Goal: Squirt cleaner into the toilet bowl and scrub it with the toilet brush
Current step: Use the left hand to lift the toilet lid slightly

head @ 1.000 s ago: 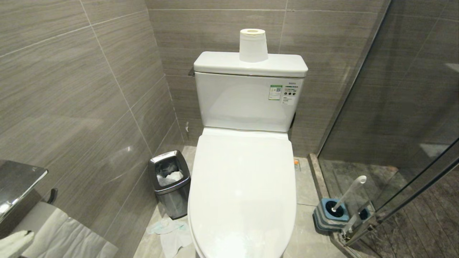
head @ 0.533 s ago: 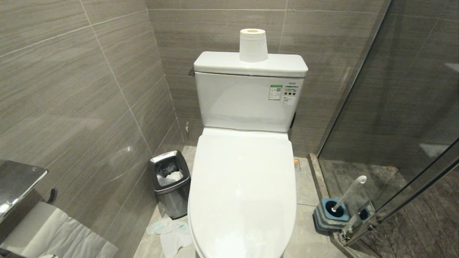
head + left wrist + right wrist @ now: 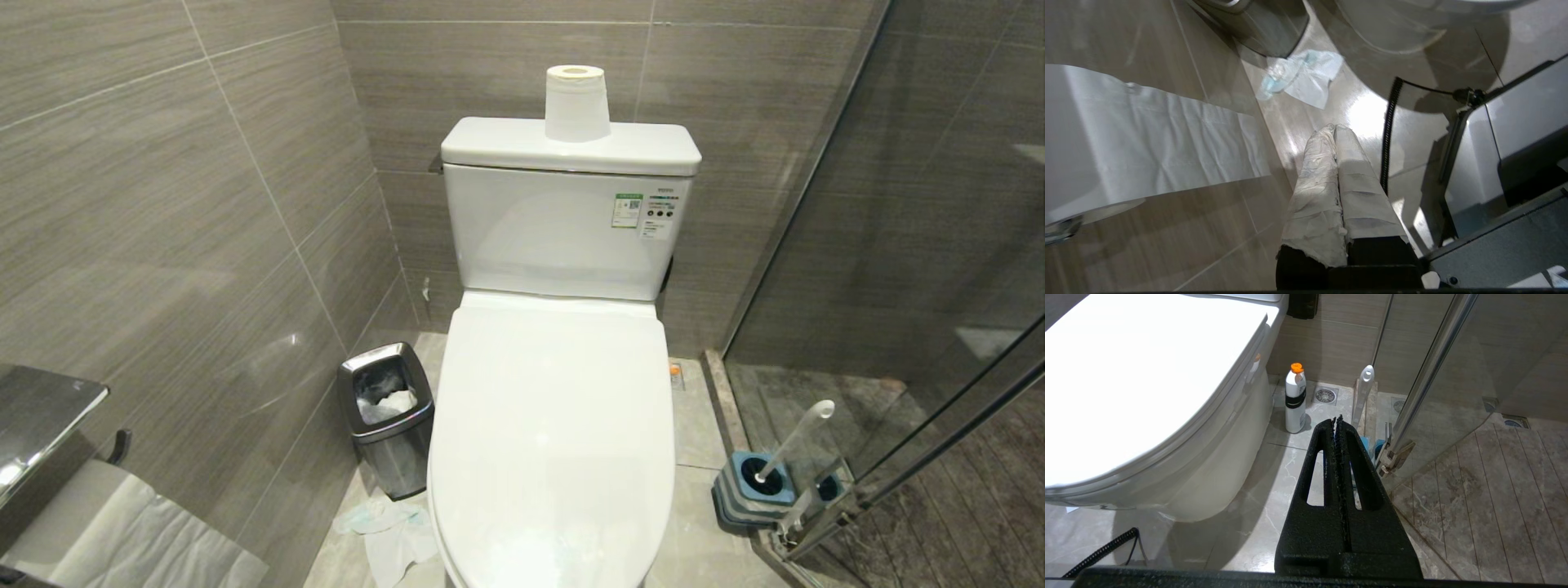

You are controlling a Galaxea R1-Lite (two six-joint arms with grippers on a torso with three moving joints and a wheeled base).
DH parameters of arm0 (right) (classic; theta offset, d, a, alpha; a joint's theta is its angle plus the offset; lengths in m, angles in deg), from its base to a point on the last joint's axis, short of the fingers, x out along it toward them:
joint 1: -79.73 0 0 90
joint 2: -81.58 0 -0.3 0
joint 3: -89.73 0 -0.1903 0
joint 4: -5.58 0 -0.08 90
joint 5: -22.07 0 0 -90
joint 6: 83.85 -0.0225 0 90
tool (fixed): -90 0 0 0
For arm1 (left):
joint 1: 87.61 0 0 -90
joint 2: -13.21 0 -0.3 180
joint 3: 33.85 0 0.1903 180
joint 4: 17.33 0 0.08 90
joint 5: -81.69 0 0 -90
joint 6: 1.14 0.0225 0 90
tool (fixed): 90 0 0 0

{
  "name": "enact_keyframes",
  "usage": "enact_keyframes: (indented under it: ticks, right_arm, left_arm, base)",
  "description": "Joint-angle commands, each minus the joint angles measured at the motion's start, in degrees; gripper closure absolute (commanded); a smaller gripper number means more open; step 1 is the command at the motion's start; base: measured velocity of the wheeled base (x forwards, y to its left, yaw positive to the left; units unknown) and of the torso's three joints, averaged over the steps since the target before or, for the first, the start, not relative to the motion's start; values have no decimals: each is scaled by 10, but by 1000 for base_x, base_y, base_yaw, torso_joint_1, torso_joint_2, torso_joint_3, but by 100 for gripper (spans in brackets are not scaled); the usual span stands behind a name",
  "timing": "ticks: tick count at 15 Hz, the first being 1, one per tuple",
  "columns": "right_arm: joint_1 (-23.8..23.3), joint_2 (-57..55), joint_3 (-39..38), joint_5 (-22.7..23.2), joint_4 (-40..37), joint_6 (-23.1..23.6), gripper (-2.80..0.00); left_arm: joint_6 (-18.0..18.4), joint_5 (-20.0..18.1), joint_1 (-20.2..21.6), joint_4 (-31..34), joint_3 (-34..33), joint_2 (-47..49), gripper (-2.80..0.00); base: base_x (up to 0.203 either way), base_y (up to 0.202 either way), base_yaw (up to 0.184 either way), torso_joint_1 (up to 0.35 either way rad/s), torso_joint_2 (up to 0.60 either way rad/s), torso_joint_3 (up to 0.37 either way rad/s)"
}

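A white toilet bowl (image 3: 551,441) stands lid-down, the cleaner (image 3: 1295,398) and toilet brush (image 3: 793,442) beside it on the floor, both grippers' fingers (image 3: 1336,433) pressed together, empty.

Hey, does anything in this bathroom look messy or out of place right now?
Yes. Crumpled tissue lies on the floor between the steel bin and the toilet bowl instead of inside the bin. A long strip of paper also hangs unrolled from the wall holder.

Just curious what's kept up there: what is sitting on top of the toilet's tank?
A white paper roll stands upright on the tank lid. The lid hides whatever is inside the tank.
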State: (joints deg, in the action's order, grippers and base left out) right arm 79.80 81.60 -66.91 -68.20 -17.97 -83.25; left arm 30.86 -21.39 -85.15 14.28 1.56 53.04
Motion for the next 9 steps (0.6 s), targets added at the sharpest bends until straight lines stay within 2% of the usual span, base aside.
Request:
enact_keyframes:
  ticks: [1, 4, 7, 9]
  right_arm:
    - [0, 0, -1, 0, 0, 0, 0]
    - [0, 0, -1, 0, 0, 0, 0]
    - [0, 0, -1, 0, 0, 0, 0]
    - [0, 0, -1, 0, 0, 0, 0]
  left_arm:
    - [0, 0, -4, 0, 0, 52, 0]
    - [0, 3, -11, -13, 3, 112, 0]
    - [-2, 6, -22, -69, -4, 179, 0]
    - [-4, 7, -23, -79, -6, 196, 0]
  base:
    - [0, 0, 0, 0, 0, 0]
    - [0, 0, 0, 0, 0, 0]
    - [0, 0, 0, 0, 0, 0]
    - [0, 0, 0, 0, 0, 0]
